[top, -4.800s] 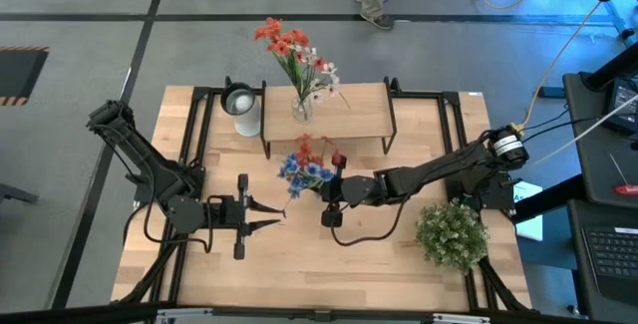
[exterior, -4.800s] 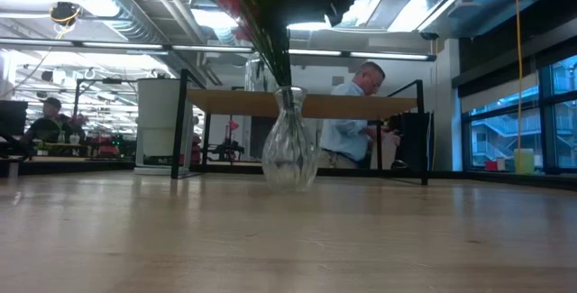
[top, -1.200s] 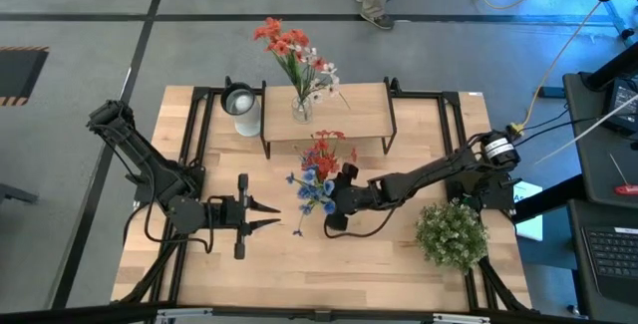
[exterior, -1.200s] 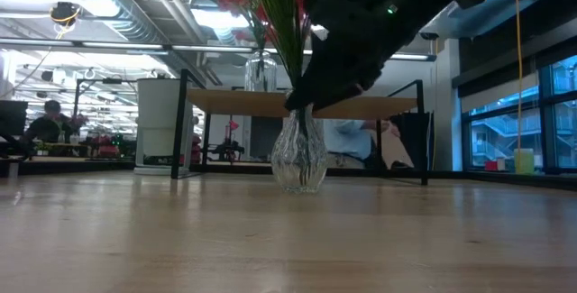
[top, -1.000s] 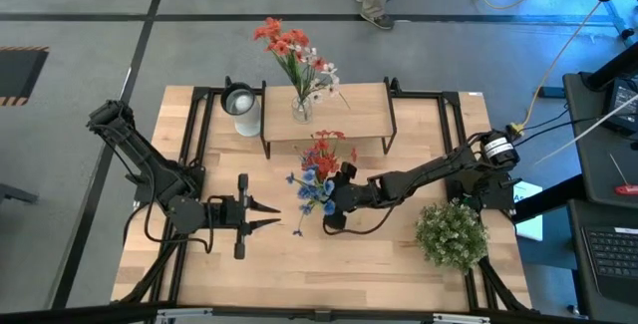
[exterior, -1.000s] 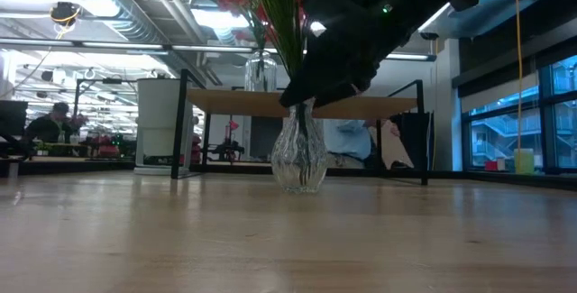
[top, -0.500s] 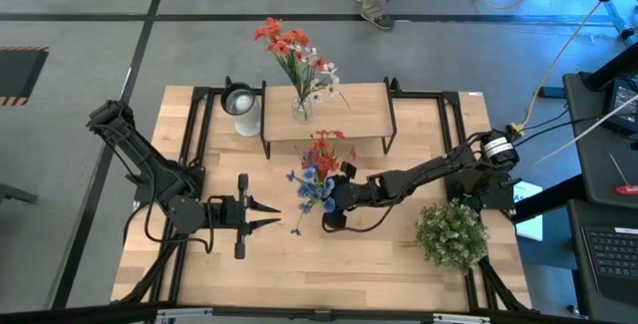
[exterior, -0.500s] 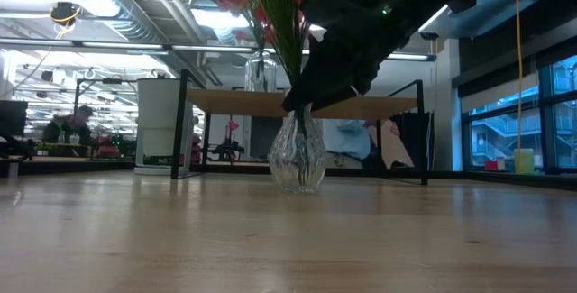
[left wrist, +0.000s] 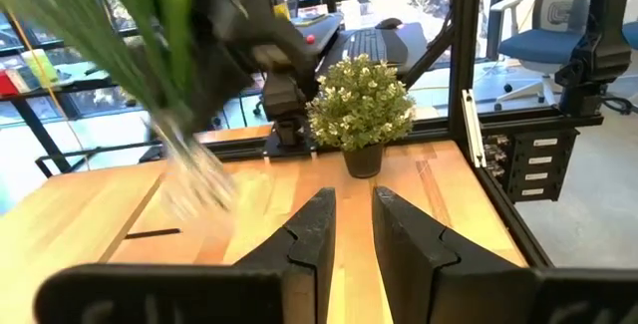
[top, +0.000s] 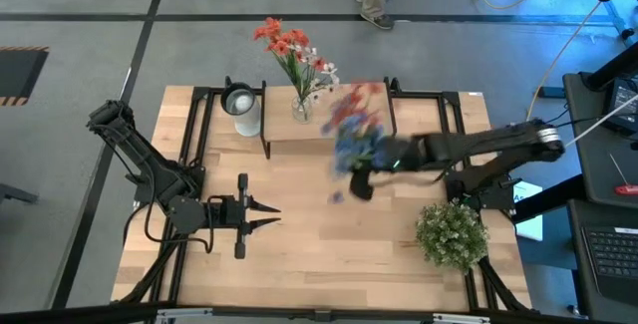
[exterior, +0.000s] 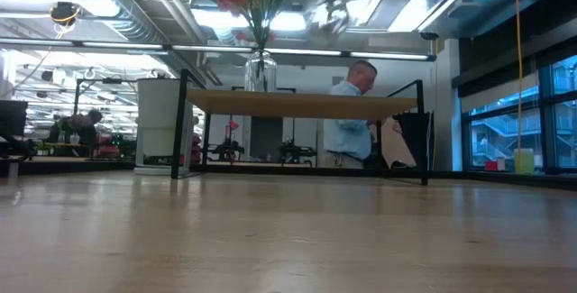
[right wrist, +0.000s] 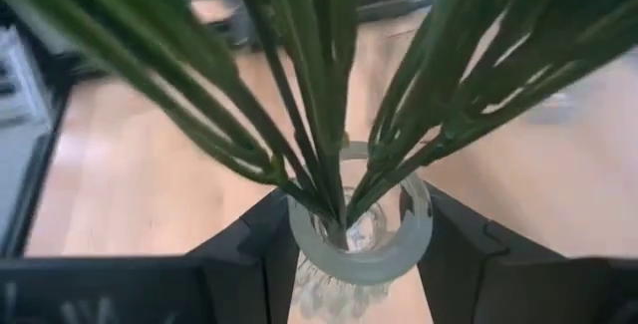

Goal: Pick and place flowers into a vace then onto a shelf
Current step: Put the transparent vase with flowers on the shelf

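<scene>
A clear glass vase (right wrist: 361, 232) with green-stemmed red and blue flowers (top: 351, 125) hangs in the air in front of the shelf (top: 369, 115), blurred by motion. My right gripper (top: 359, 172) is shut on it. A second vase of red and white flowers (top: 297, 75) stands on its base on the shelf's left part. In the low view the carried vase (exterior: 329, 9) shows high above the shelf plank (exterior: 297, 104). My left gripper (top: 279, 215) is held high over the table's near left, its fingers close together with nothing between them. My right gripper pinches the vase's neck (right wrist: 299, 249) just under the rim, one finger (right wrist: 249, 254) on each side. The fingers come slanting down from the table's right side. The vase hangs clear of the table, roughly upright, with the stems rising out of its mouth.
A white cylinder (top: 240, 107) stands at the shelf's left end. A bushy green-and-white potted plant (top: 452, 232) sits near the table's right front corner. A black frame rail (top: 199, 125) runs along the table. A person (exterior: 352, 122) stands beyond the far edge.
My right gripper, which stood around the vase's neck on the table, has taken hold and lifted the vase clear. It has swung up and toward the table's far right, toward the shelf, fast enough to blur flowers and vase.
</scene>
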You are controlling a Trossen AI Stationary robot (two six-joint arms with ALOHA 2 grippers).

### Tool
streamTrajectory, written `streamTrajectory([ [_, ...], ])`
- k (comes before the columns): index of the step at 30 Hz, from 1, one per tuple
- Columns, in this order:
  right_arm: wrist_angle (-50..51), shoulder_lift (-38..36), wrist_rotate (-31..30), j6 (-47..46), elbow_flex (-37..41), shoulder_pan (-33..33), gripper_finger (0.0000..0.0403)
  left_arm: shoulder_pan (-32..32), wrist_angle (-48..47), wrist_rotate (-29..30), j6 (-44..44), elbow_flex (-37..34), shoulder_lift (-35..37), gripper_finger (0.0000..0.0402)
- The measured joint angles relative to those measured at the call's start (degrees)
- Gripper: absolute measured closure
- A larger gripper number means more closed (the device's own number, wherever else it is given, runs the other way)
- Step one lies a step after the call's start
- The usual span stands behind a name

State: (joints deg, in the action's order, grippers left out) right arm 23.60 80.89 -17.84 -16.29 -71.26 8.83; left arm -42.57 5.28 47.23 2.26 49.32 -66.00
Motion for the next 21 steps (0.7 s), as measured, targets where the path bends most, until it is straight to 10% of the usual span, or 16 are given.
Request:
streamTrajectory([
  [8,6.82,-8.5,-5.06,6.23,-4.13,-11.97,0.0249,0.0,0.01,0.28,-0.02,0.0,0.0,0.0339],
  [21,10.35,-2.35,5.2,10.85,-4.4,-28.68,0.0249,-0.02,0.05,0.29,0.18,0.0,0.0,0.0341],
])
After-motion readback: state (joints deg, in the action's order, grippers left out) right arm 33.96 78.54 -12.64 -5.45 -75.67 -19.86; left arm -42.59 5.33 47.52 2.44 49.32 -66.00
